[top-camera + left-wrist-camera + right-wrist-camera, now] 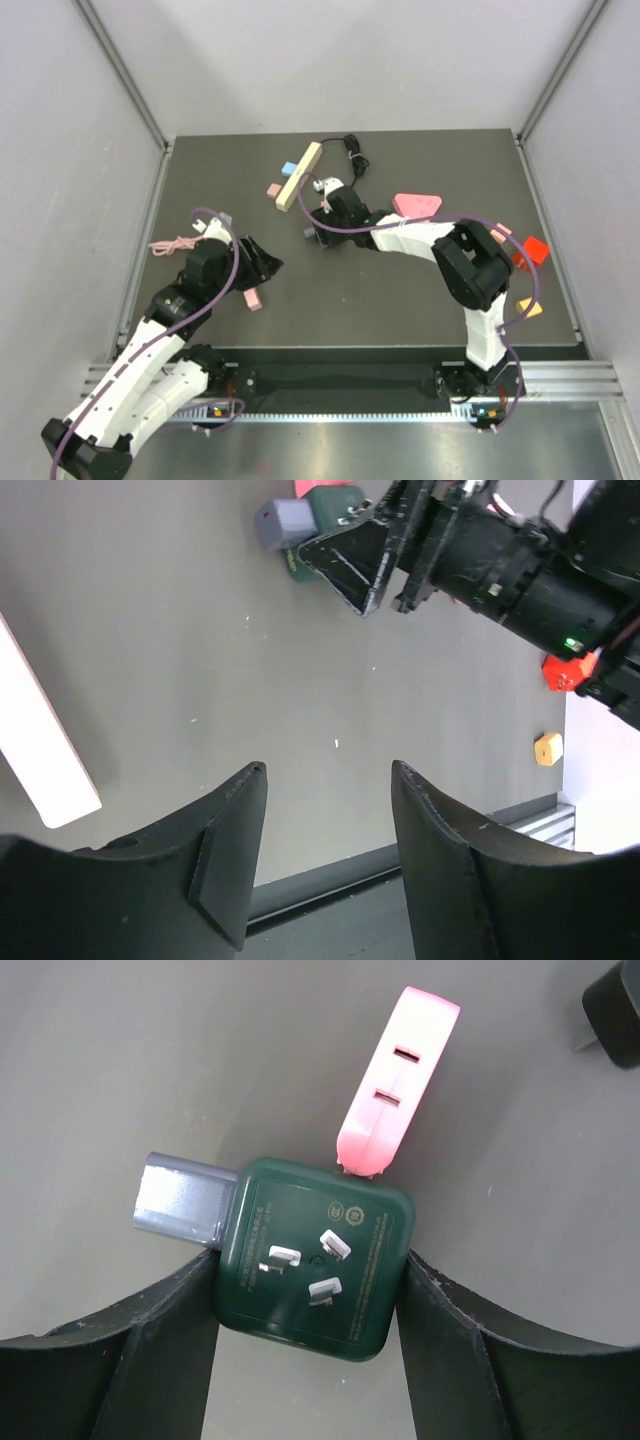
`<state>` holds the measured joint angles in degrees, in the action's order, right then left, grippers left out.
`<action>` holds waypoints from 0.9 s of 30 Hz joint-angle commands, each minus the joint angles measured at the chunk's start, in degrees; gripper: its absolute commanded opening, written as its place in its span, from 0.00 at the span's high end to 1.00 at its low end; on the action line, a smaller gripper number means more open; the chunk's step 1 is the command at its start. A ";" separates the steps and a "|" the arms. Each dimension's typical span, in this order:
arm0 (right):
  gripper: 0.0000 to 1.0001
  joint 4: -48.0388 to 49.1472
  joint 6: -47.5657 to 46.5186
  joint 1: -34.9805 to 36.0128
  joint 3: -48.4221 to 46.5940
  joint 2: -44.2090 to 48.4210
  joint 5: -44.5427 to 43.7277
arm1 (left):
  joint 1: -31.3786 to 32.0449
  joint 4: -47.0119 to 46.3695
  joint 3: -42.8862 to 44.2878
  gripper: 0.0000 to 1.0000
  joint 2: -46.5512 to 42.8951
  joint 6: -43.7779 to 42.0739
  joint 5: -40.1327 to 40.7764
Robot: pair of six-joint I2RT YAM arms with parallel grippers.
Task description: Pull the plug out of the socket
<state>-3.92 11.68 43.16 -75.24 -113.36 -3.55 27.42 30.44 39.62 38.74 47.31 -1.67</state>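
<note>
As both plugs sit seated in the socket, the pull isn't done yet. Left tool (328, 772) hangs part open w/ nothing in it, over the dark grey desk (150, 630) toward 8 o'clock. Near desk centre, right tool (310, 1260) is closed on the dark green square plastic socket block (330, 1210), one finger against each side, prongs up. Grey rectangular plug (180, 1200) juts at its 9 o'clock, pink flat plug (395, 1080) at 1 o'clock. Left to do, prob.: grip a plug & draw it free.
</note>
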 commanded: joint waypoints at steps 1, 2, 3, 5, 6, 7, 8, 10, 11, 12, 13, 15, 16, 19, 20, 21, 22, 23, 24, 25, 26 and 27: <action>0.88 0.76 0.27 0.70 2.99 4.19 -0.93 | -0.26 -2.92 -2.43 0.43 -0.51 1.47 -0.79; 0.91 0.85 0.36 0.70 3.87 4.90 -0.84 | -0.35 -3.62 -2.96 0.44 0.01 1.90 -1.57; 0.99 1.20 0.53 0.70 6.05 5.69 -0.58 | -0.35 -5.54 -4.36 0.44 0.37 2.87 -2.28; 1.00 1.72 0.97 0.70 8.35 8.23 -0.14 | -0.35 -8.10 -6.21 0.44 1.60 4.36 -3.86; 1.00 1.90 1.23 0.70 10.45 9.03 0.30 | -0.35 -10.03 -7.44 0.44 2.04 6.02 -5.87; 1.00 1.81 1.32 0.79 11.42 10.60 0.65 | -0.44 -13.53 -9.62 0.44 2.91 6.91 -6.58; 1.00 1.90 1.67 0.79 12.39 11.40 1.17 | -0.35 -15.82 -11.12 0.43 3.27 7.88 -7.37; 1.00 2.16 2.03 1.14 15.20 13.77 2.58 | -0.35 -23.09 -15.24 0.39 4.67 10.86 -9.04; 1.00 2.17 2.03 1.40 16.00 14.65 2.93 | -0.35 -25.75 -16.57 0.37 5.37 11.83 -9.83; 1.00 2.25 2.12 1.67 17.66 15.44 3.28 | -0.35 -27.95 -17.55 0.37 6.08 13.84 -10.45; 1.00 2.43 2.20 2.10 18.46 16.93 3.38 | -0.35 -32.50 -19.12 0.35 8.17 14.73 -11.59; 1.00 2.60 2.55 2.28 20.47 18.26 5.55 | -0.35 -35.43 -19.75 0.34 10.64 16.66 -12.74; 1.00 2.78 2.90 2.28 21.01 19.13 5.92 | -0.26 -36.75 -19.75 0.34 13.09 17.02 -13.61; 1.00 2.78 3.00 2.37 22.33 19.93 6.98 | -0.26 -40.19 -18.62 0.34 18.45 17.55 -15.20; 1.00 2.95 3.17 2.37 22.51 19.93 7.24 | -0.35 -40.54 -18.00 0.34 19.61 17.47 -15.64; 1.00 3.04 3.17 2.37 22.86 19.93 7.59 | -0.26 -41.33 -16.86 0.34 21.01 17.12 -15.99; 1.00 3.04 3.26 2.46 23.03 20.02 7.68 | -0.35 -41.86 -16.33 0.34 23.55 17.20 -16.60; 1.00 3.13 3.35 2.46 23.12 20.11 7.86 | -0.35 -42.38 -15.98 0.35 24.79 17.29 -17.57; 1.00 3.39 3.43 2.46 23.65 20.11 7.86 | -0.35 -43.35 -15.36 0.35 25.93 17.55 -18.10; 1.00 3.48 3.78 2.46 23.91 20.46 7.95 | -0.35 -43.70 -15.36 0.35 27.60 17.55 -18.28; 1.00 3.57 3.79 2.46 24.18 20.63 7.95 | -0.35 -44.14 -15.27 0.35 28.14 17.55 -18.28; 1.00 3.48 3.87 2.55 24.53 20.64 7.95 | -0.35 -45.36 -15.62 0.35 28.58 17.81 -18.11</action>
<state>-0.89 14.20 44.58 -51.79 -94.83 2.68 27.42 -7.75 22.28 66.13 64.25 -17.85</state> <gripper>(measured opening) 0.628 0.648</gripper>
